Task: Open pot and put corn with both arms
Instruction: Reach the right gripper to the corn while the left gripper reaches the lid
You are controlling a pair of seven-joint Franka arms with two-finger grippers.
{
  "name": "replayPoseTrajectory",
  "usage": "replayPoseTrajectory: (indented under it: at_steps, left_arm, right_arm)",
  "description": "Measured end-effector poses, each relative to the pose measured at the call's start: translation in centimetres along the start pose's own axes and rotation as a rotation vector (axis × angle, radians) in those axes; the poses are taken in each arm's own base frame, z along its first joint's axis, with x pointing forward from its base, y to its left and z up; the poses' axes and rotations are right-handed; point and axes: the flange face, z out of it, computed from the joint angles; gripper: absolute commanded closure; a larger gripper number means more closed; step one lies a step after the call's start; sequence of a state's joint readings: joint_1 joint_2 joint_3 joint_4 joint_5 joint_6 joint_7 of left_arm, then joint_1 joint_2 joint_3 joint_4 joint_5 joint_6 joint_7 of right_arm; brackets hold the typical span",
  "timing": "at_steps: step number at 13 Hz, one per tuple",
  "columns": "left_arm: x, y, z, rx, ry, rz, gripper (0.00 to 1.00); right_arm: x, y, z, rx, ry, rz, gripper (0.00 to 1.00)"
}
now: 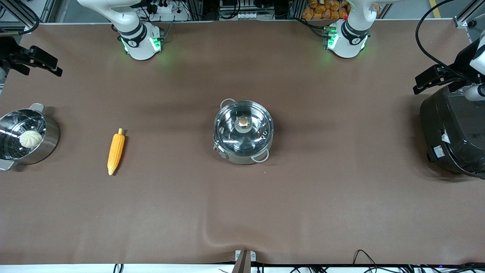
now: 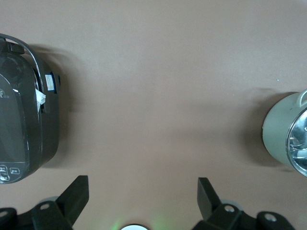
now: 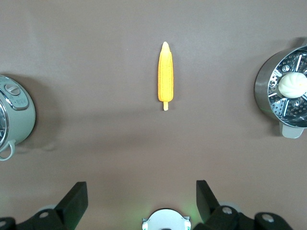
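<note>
Brown mat covers the table [image 1: 242, 212]; cable racks and a crate of orange items along the base edge.

Clock calls use the front view, pot as centre.

Pot [image 1: 243, 132] sits mid-table, glass lid [image 1: 243, 127] on, brass knob [image 1: 243, 121] centred. Loop handles at about 11 and 5 o'clock.

Corn [image 1: 116, 151] lies flat on the mat at about 9 o'clock from the pot, well apart from it, toward my right arm's end. Pale stub points at 12, tapered tip at 6. Untouched.

Steamer pot [image 1: 26, 138] with perforated insert and white bun [image 1: 30, 139] is further out at 9, past the corn, at the mat's edge.

Black cooker [image 1: 452, 132] at 3 o'clock, at my left arm's end.

My left gripper [image 2: 143, 196]: up in the air over the cooker's end of the mat, fingers spread wide, holding nothing. Its wrist view catches the cooker [image 2: 24, 110] and the pot's wall [image 2: 280, 132].

My right gripper [image 3: 142, 199]: up over the mat at the steamer's end, fingers spread wide, empty. Its wrist view has the corn [image 3: 165, 76] dead ahead between the fingers' line.
</note>
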State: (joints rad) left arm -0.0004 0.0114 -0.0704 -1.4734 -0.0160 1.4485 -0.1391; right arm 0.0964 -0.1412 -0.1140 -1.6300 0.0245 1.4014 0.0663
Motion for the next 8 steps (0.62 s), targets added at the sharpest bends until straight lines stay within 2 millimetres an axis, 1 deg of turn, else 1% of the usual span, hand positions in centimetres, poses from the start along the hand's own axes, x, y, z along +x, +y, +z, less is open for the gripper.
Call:
replayPoseTrajectory:
  at_steps: [3, 6, 8]
  left_arm:
    - [0.0, 0.08, 0.01, 0.004, 0.0, 0.002, 0.0]
    - [0.13, -0.78, -0.03, 0.084, 0.012, -0.007, 0.0]
    - [0.12, -0.6, -0.02, 0.091, 0.013, -0.003, 0.0]
  right_arm:
    - [0.02, 0.0, 0.03, 0.0, -0.001, 0.0, 0.0]
    - [0.02, -0.12, 0.03, 0.0, 0.0, -0.002, 0.0]
    - [0.01, -0.29, 0.04, -0.001, 0.0, -0.005, 0.0]
